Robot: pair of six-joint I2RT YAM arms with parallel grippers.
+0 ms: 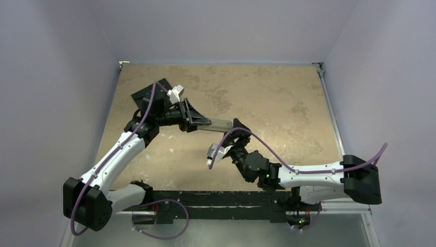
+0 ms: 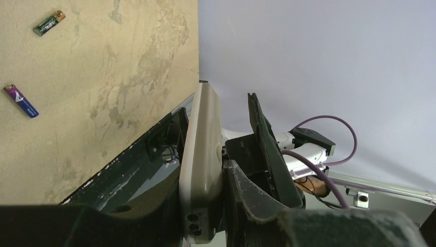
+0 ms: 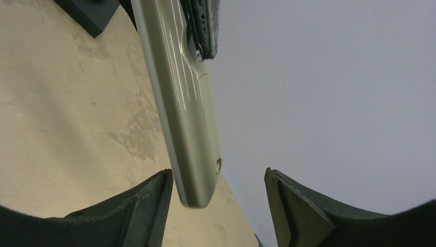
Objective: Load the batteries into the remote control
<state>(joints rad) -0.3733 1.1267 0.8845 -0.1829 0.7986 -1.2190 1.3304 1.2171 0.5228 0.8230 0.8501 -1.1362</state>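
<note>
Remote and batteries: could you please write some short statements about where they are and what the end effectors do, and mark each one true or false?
1. The left end effector grips the remote. True.
2. The right end effector is shut on the remote. False: its jaws are open, with the remote's tip between them.
3. The green battery and the purple battery lie apart on the table. True.
4. The remote lies flat on the table. False: it is held up off it.
</note>
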